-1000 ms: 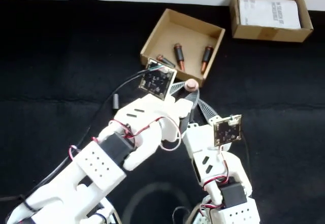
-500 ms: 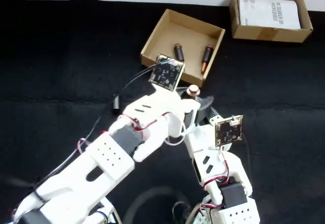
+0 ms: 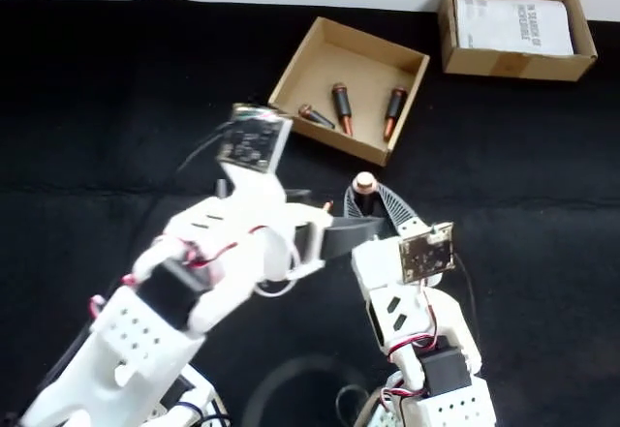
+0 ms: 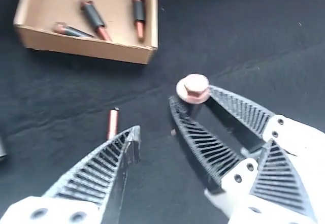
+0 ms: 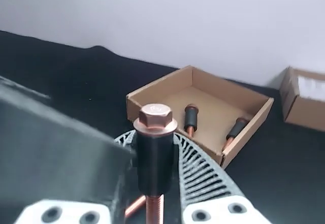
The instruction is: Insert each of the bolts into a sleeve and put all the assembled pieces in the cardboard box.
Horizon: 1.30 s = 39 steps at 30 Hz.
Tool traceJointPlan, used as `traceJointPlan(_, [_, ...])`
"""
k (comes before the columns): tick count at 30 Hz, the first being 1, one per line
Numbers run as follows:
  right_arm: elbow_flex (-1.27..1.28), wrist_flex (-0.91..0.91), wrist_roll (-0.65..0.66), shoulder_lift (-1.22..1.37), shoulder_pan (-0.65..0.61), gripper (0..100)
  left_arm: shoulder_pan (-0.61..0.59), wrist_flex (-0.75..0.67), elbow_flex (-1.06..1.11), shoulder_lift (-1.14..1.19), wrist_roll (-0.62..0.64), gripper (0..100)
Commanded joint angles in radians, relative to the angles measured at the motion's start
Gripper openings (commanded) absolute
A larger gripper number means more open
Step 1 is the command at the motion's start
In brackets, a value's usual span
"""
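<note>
The right gripper (image 5: 153,140) pinches the sleeved bolt (image 5: 154,163) upright. The cardboard box (image 3: 368,64), holding 3 assembled pieces (image 3: 341,107), sits beyond it. The left gripper (image 3: 325,222) hangs spread just beside it, and a brush could jar the sleeved bolt loose.

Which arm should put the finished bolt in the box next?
Right. Its tool grips the sleeved bolt upright near the cardboard box; the left tool is open, holding nothing.
</note>
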Motion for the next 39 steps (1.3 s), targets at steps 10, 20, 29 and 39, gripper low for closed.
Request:
traceJointPlan(10, [-0.142, -0.096, 0.057, 0.016, 0.096, 0.8, -0.209, 0.146, 0.160, -0.447, 0.002, 36])
traceJointPlan(20, [-0.472, -0.186, 0.069, 0.513, 0.097, 0.8, -0.300, 0.140, 0.444, -0.785, 0.006, 36])
traceJointPlan(29, [-0.941, -0.183, 0.063, 1.142, 0.159, 0.8, -0.424, 0.049, 0.656, -0.843, 0.002, 36])
traceJointPlan(39, [-1.420, -0.183, 0.063, 1.653, 0.162, 0.8, -0.558, -0.230, 0.851, -0.843, 0.008, 36])
